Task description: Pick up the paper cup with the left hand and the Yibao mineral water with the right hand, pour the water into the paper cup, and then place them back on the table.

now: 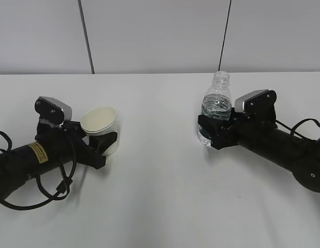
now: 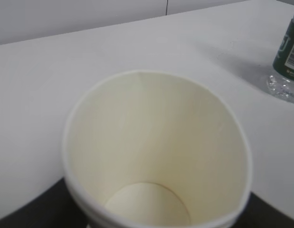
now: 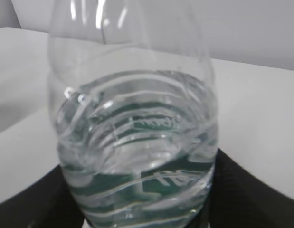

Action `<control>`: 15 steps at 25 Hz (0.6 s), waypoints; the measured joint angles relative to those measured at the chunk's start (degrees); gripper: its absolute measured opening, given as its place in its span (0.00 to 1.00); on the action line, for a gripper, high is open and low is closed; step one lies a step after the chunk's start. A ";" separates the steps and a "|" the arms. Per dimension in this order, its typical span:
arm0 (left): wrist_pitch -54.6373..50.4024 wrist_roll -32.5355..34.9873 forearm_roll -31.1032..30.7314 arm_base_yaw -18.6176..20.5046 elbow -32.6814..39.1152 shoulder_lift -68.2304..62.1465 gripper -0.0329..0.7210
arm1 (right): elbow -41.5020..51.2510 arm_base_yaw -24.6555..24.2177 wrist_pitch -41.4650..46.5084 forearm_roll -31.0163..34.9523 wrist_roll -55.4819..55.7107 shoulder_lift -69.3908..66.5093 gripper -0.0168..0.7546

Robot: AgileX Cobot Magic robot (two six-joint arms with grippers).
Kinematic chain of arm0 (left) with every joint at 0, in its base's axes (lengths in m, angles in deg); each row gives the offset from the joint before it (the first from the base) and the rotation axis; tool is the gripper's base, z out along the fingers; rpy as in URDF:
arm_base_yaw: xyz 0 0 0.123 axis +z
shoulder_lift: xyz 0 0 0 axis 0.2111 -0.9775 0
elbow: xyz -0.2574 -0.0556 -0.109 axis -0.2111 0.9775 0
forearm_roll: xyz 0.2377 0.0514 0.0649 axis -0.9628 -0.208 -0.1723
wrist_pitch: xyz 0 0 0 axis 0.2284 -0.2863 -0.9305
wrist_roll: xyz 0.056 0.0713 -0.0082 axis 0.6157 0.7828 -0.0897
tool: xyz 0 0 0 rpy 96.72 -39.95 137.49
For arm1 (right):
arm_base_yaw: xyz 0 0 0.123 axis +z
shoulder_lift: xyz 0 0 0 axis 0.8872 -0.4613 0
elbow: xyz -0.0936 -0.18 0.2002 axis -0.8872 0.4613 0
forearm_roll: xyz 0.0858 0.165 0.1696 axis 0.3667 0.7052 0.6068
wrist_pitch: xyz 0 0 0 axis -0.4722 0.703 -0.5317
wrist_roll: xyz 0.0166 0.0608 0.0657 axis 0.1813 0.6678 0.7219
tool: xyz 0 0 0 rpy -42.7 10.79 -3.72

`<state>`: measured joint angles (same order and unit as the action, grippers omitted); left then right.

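The white paper cup (image 1: 99,122) stands at the left between the fingers of my left gripper (image 1: 103,138), which is shut on it. In the left wrist view the cup (image 2: 156,137) fills the frame, empty, with its rim pressed into an oval and a dark finger (image 2: 35,211) at each side. The Yibao mineral water bottle (image 1: 216,103), capless and partly full, stands upright at the right in my right gripper (image 1: 212,132), which is still partly open around its green label. It also fills the right wrist view (image 3: 132,137), with black fingers (image 3: 253,190) beside it.
The white table (image 1: 160,191) lies between the two arms. The bottle's base and label show at the far right of the left wrist view (image 2: 288,57). Black cables trail from both arms at the table's left and right edges. A grey wall runs behind.
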<state>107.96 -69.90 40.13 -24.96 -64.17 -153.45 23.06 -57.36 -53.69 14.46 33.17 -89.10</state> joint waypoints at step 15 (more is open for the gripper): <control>-0.24 -3.68 -7.58 -3.72 -1.53 0.00 0.59 | -0.37 0.00 7.58 -2.33 -6.69 3.82 0.65</control>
<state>107.72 -73.58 32.55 -28.68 -65.70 -153.45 22.69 -57.36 -46.11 12.13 26.48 -85.28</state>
